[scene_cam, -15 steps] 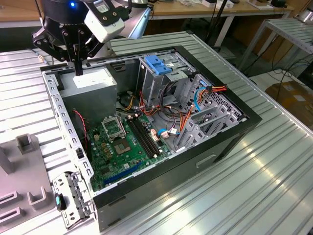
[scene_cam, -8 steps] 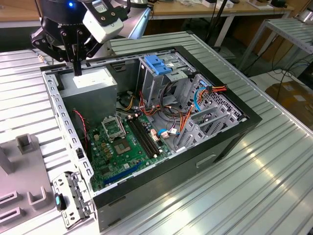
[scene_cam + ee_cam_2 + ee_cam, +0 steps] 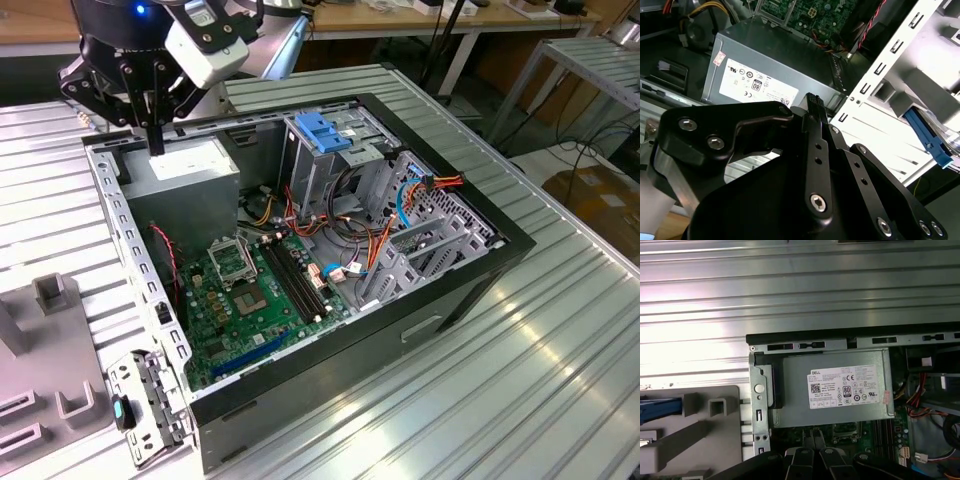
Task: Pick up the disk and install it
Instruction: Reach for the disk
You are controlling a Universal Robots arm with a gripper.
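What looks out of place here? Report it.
Nothing looks damaged or spilled. The computer case lies open on its side, orange cables loose beside the blue-handled cage. The pincer hangs over the power supply.

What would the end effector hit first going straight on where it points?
Most likely the power-supply box: the end effector points down over its stickered top face. In the first wrist view it lines up near that face's edge, so depth is unclear and it might only clip the edge.
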